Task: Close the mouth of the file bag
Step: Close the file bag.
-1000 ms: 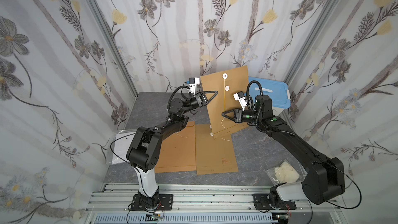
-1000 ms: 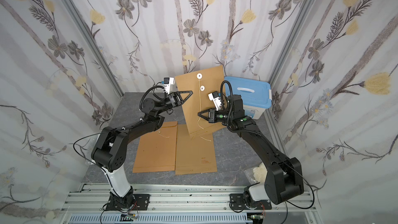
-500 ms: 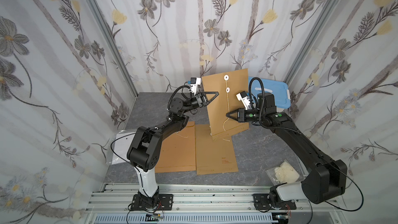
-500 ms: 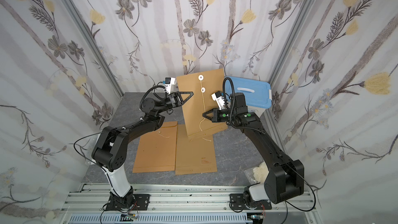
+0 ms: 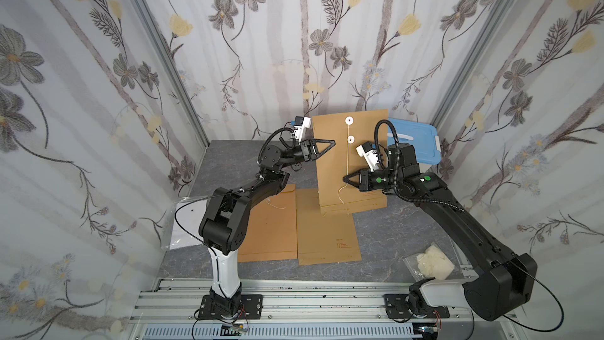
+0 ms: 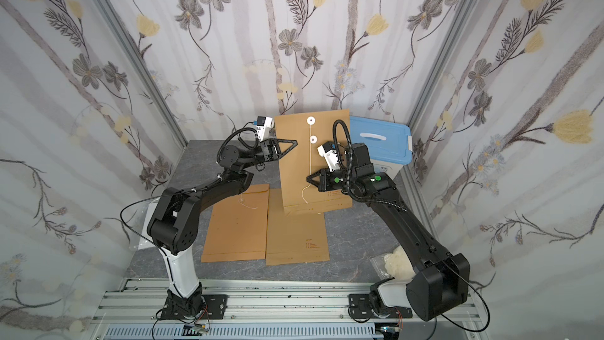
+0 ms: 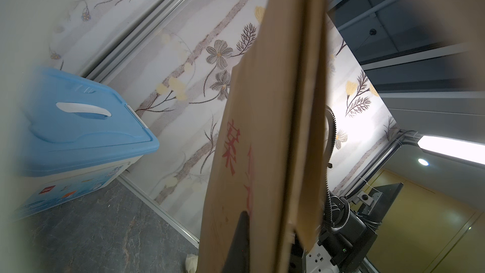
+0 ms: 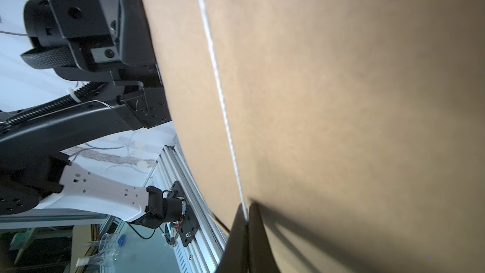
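Observation:
The file bag (image 5: 330, 178) (image 6: 294, 174) is a brown paper envelope held upright above the table, with two white discs (image 5: 349, 121) (image 6: 310, 121) near its top. My left gripper (image 5: 334, 142) (image 6: 295, 141) is shut on the bag's left edge. In the left wrist view the bag (image 7: 262, 127) fills the middle and one finger (image 7: 242, 221) presses on it. A thin white string (image 5: 347, 161) (image 6: 310, 161) (image 8: 220, 95) runs down from the discs. My right gripper (image 5: 344, 179) (image 6: 307, 178) (image 8: 246, 214) is shut on the string, close against the bag's face (image 8: 341, 101).
A box with a blue lid (image 5: 415, 139) (image 6: 379, 139) (image 7: 78, 127) stands at the back right, just behind the bag. Two more brown envelopes (image 5: 268, 224) (image 5: 327, 233) lie flat below it. A clear pouch of white stuff (image 5: 431, 261) sits front right, a white sheet (image 5: 186, 224) at the left edge.
The file bag has swung from a tilt to nearly upright in my left gripper. My right arm has shifted a little to the right, still pinching the string.

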Robot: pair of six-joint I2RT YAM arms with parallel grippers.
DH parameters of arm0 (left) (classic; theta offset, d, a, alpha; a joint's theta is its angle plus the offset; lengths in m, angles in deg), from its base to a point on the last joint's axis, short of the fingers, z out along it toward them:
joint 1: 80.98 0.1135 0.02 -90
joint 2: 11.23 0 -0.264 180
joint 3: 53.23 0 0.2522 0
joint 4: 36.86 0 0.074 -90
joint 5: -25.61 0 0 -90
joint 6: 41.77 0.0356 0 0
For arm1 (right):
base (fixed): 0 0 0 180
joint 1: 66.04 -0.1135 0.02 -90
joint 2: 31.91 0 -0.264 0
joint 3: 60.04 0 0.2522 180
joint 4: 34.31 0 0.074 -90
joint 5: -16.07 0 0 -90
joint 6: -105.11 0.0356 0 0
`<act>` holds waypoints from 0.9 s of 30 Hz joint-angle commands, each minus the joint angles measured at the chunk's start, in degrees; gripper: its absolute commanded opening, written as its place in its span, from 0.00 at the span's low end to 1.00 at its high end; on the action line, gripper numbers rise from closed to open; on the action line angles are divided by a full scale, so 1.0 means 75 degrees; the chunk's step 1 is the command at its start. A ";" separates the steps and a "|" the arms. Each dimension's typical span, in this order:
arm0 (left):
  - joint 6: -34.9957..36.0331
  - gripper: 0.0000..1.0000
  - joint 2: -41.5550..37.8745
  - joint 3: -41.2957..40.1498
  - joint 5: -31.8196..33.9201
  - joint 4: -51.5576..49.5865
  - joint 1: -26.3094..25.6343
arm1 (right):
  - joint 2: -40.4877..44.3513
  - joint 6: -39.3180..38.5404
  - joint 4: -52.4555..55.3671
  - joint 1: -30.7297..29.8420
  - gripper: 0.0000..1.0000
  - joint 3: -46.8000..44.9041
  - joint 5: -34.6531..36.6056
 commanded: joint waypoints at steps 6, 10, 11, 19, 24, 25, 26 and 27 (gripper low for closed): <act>0.0150 0.00 -0.0124 -0.0021 0.0397 0.0318 -0.0086 | 0.0816 -0.0412 0.1149 -0.0503 0.00 -0.0271 0.2487; 0.0067 0.00 -0.0111 -0.0010 0.0516 0.0461 -0.0145 | 0.0928 -0.0415 0.1039 -0.0531 0.00 -0.0351 0.2580; 0.0080 0.00 -0.0112 -0.0010 0.0510 0.0442 -0.0169 | 0.0960 -0.0392 0.0909 -0.0530 0.00 -0.0394 0.2422; 0.0081 0.00 -0.0248 -0.0101 0.0521 0.0561 -0.0233 | 0.1235 0.0075 -0.0651 -0.0323 0.03 -0.1076 0.1211; 0.0147 0.00 -0.0364 -0.0248 0.0574 0.0583 -0.0255 | 0.1116 0.0496 -0.1185 -0.0048 0.15 -0.1342 0.0614; 0.0147 0.00 -0.0401 -0.0266 0.0575 0.0583 -0.0263 | 0.1116 0.0566 -0.1289 -0.0029 0.18 -0.1401 0.0563; 0.0159 0.00 -0.0415 -0.0278 0.0566 0.0583 -0.0257 | 0.1127 0.0614 -0.1393 -0.0023 0.20 -0.1454 0.0549; 0.0162 0.00 -0.0433 -0.0296 0.0583 0.0583 -0.0272 | 0.1150 0.0659 -0.1459 -0.0022 0.20 -0.1507 0.0534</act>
